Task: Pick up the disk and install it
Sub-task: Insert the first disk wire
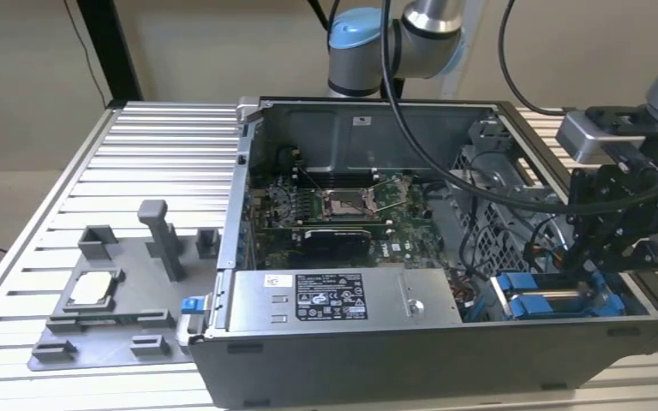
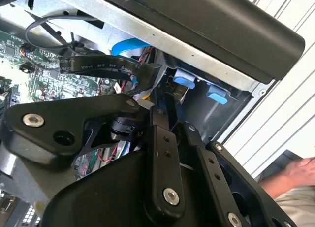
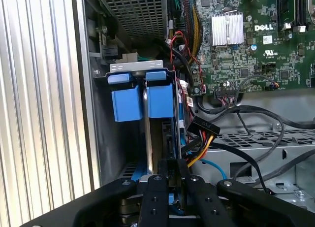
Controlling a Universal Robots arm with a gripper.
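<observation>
The disk [image 3: 160, 101], silver-grey in a bright blue frame, stands on edge in the drive bay at the open computer case's front corner, on the exterior view's right. Another blue frame [image 3: 127, 104] sits in the slot beside it. My gripper [image 3: 175, 169] reaches down into the bay, its black fingers [image 3: 156, 187] drawn close on the disk's edge. In the exterior view the gripper [image 1: 589, 272] hangs just over the blue frames [image 1: 535, 305]. In the second wrist view, blue tabs [image 2: 184, 81] of the bay show past the fingers [image 2: 162, 138].
A large grey box with a label [image 1: 329, 295] fills the case's front. The motherboard [image 1: 341, 205] lies behind it. Black and coloured cables [image 3: 206, 133] crowd the bay's side. A grey fixture [image 1: 112, 300] holding a small silver chip [image 1: 92, 287] sits outside the case. A person's hand [image 2: 295, 170] rests nearby.
</observation>
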